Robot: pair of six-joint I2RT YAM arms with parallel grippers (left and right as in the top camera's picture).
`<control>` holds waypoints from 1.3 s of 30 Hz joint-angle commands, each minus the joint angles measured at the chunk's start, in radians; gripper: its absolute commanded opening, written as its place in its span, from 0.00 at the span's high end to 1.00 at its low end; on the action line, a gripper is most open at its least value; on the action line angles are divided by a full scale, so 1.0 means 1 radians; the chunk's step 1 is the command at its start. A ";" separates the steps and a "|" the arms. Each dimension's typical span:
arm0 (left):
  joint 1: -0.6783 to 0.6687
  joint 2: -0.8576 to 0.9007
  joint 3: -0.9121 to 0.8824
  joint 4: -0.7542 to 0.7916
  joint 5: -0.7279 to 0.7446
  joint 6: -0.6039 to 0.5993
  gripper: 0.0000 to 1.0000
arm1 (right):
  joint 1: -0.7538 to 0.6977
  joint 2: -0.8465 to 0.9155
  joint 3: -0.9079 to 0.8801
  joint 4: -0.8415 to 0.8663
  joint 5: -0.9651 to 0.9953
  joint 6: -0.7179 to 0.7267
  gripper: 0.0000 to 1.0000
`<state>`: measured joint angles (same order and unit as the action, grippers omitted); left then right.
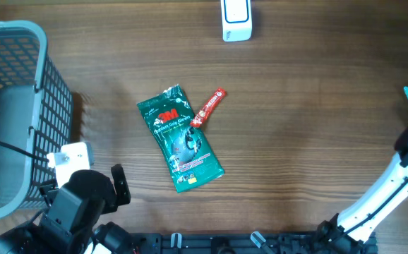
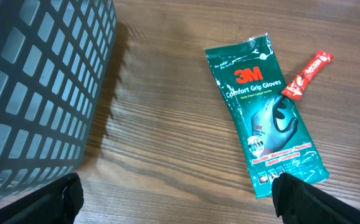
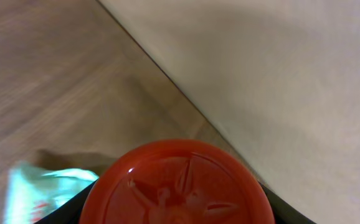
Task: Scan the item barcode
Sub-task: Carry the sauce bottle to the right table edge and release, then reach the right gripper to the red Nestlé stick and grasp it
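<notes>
Two grippers are standing over this table, well apart from each other. The left gripper (image 2: 177,208) is hanging high beside the grey basket (image 2: 37,81), its jaws spread as wide as they go and nothing between them. The gloves packet (image 2: 264,112) is lying ahead of it and off to its right, near but not touching, flat on the wooden table (image 1: 317,106) about midway across. The white scanner (image 1: 236,20) is sitting at the far edge, well beyond the packet.

The packet is showing a dark green, glossy face with a crimped top edge. It is carrying a red "3M", the words "Comfort Grip Gloves" in white, and a picture of a grey and black glove. It is resting at a slant. A small red sachet (image 1: 210,108) is lying just beside it, one end touching the packet's edge.

Over at the right side, the right gripper (image 3: 177,214) is standing partly closed, its dark fingers flanking a glossy red lid (image 3: 177,180) with moulded ribs. It appears to be gripping that lid. A teal packet (image 3: 37,190) is lying on the wood beyond it.
</notes>
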<state>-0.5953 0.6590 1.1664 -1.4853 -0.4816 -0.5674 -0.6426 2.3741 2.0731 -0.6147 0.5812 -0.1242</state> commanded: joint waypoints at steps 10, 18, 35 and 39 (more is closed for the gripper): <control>0.005 -0.003 0.012 0.003 0.002 -0.017 0.00 | -0.079 -0.058 0.016 -0.049 -0.224 0.206 0.12; 0.005 -0.003 0.012 0.003 0.002 -0.017 0.00 | 0.032 -0.234 0.071 -0.033 -0.454 0.404 0.01; 0.005 -0.003 0.012 0.003 0.002 -0.017 0.00 | 0.829 -0.347 -0.127 -0.468 -0.949 0.753 0.00; 0.005 -0.003 0.012 0.003 0.002 -0.017 0.00 | 1.040 -0.343 -0.289 -0.417 -0.796 0.836 0.01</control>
<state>-0.5953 0.6590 1.1664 -1.4849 -0.4816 -0.5674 0.2916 2.0171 1.8793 -1.0481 -0.3801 0.6308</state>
